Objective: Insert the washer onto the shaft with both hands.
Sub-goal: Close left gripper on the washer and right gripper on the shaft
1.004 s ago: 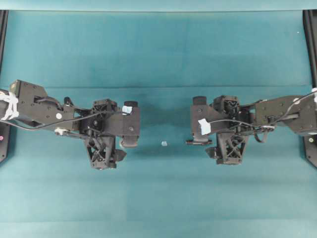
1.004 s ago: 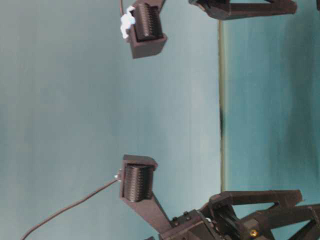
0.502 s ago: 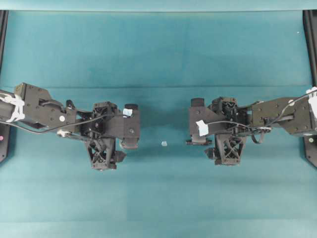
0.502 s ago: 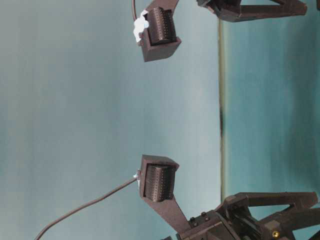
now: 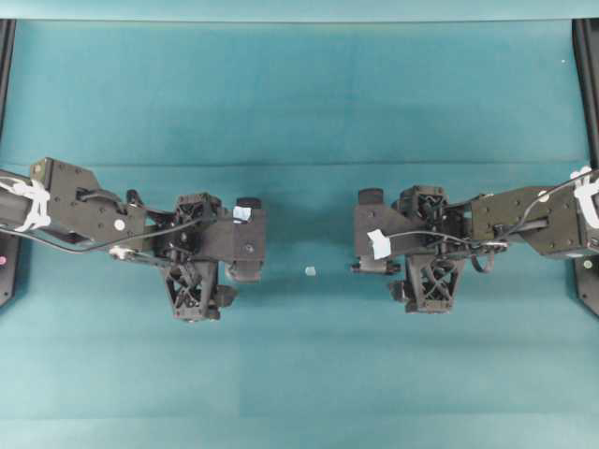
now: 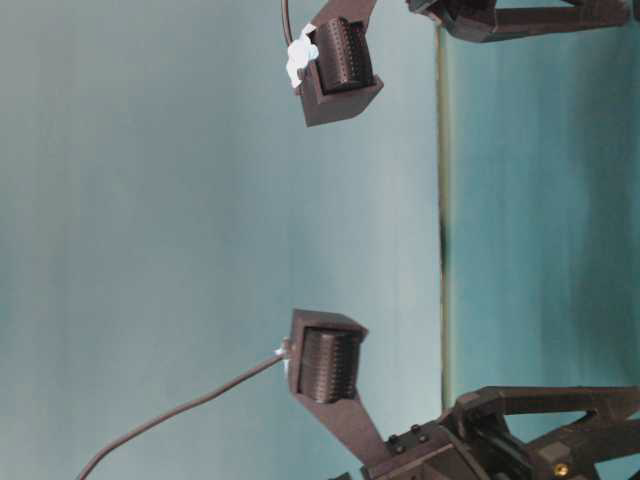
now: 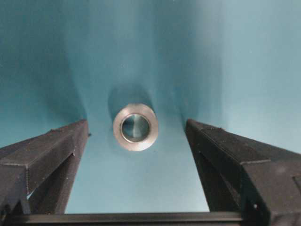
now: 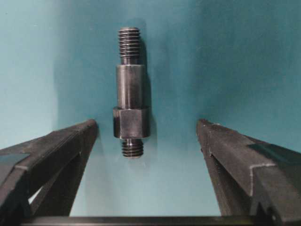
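Note:
In the left wrist view the washer (image 7: 135, 127), a small silvery ring, lies flat on the teal mat. My left gripper (image 7: 137, 123) is open, one finger on each side of the ring and apart from it. The right wrist view shows the shaft (image 8: 130, 94), a dark stepped rod with threaded ends, lying on the mat. My right gripper (image 8: 146, 123) is open around its near end without touching it. From overhead the left gripper (image 5: 247, 238) and right gripper (image 5: 371, 232) face each other, hiding the washer and all but the ends of the shaft.
A pale white speck (image 5: 310, 270) lies on the teal mat (image 5: 309, 112) between the two grippers. Black frame rails (image 5: 588, 140) run along the left and right edges. The table-level view shows two ribbed finger pads (image 6: 340, 60) above the mat.
Both grippers have come down closer to the mat and shifted slightly. Their jaws have stayed wide apart.

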`<action>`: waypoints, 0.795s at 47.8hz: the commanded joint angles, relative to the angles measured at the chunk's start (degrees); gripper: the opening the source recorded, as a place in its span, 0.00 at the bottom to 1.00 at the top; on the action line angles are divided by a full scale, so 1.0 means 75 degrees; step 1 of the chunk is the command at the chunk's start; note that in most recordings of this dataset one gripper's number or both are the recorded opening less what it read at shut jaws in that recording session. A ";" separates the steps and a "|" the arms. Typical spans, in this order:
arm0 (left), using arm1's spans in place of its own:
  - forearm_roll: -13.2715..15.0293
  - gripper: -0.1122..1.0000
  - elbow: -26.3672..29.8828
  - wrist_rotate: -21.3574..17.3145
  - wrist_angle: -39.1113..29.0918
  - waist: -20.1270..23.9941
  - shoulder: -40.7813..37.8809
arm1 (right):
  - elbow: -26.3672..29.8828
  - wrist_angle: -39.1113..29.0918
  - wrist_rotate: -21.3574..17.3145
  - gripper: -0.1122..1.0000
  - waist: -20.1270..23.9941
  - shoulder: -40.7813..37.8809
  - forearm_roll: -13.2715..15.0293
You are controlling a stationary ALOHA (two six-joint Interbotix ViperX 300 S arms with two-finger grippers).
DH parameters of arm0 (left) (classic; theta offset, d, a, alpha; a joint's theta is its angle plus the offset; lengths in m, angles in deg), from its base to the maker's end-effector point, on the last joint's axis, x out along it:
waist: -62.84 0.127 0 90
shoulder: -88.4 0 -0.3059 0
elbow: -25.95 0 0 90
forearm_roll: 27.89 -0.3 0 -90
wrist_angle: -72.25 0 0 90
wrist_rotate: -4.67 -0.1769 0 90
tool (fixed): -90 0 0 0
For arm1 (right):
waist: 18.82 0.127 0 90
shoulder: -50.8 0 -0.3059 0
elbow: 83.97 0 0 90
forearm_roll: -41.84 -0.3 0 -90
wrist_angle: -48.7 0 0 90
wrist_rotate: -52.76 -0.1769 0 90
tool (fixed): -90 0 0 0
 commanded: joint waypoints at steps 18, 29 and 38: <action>-0.0023 0.93 0.0070 -0.0012 0.0117 -0.0012 -0.0012 | 0.0070 0.0035 0.0012 0.94 0.0129 0.0012 -0.0070; -0.0023 0.93 0.0082 -0.0012 0.0117 -0.0012 -0.0012 | 0.0094 0.0035 0.0023 0.94 0.0141 0.0000 -0.0070; -0.0023 0.93 0.0082 -0.0012 0.0117 -0.0012 -0.0012 | 0.0094 0.0023 0.0012 0.94 0.0141 -0.0012 -0.0070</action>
